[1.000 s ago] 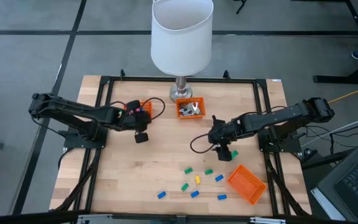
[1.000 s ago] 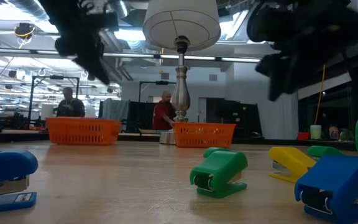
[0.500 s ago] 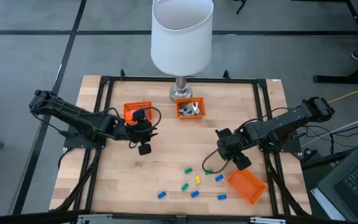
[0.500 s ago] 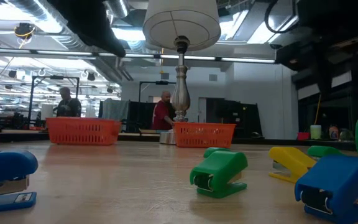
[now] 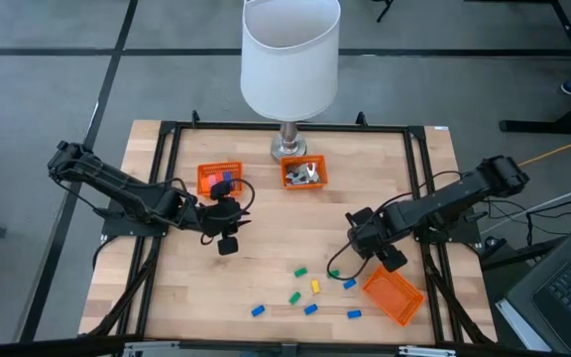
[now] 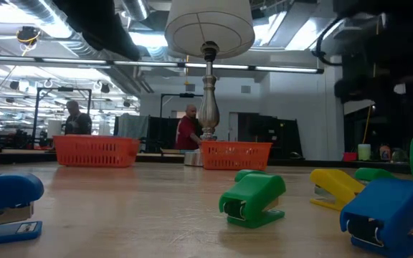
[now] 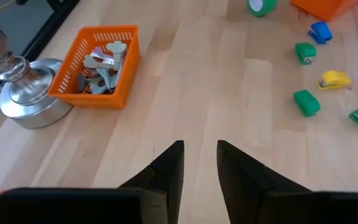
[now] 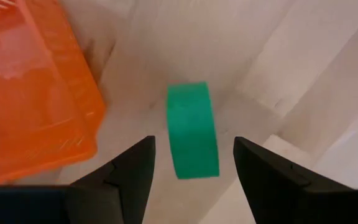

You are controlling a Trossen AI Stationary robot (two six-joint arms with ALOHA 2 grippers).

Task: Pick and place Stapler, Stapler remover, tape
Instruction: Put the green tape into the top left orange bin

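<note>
Right gripper [image 8: 191, 163] low over the table's right side, fingers spread wide either side of a green tape roll [image 8: 192, 129], not closed on it; tilted orange basket [image 8: 30, 93] just beside the roll; left gripper [image 7: 199, 163] left of centre, fingers narrowly parted, holding nothing; far orange basket [image 7: 98, 65] of silvery pieces beside the lamp base [image 7: 23, 102]; small staplers [image 5: 314, 286] scattered near edge.

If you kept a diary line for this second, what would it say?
right gripper: open, over green tape roll beside orange basket | left gripper: empty
</note>
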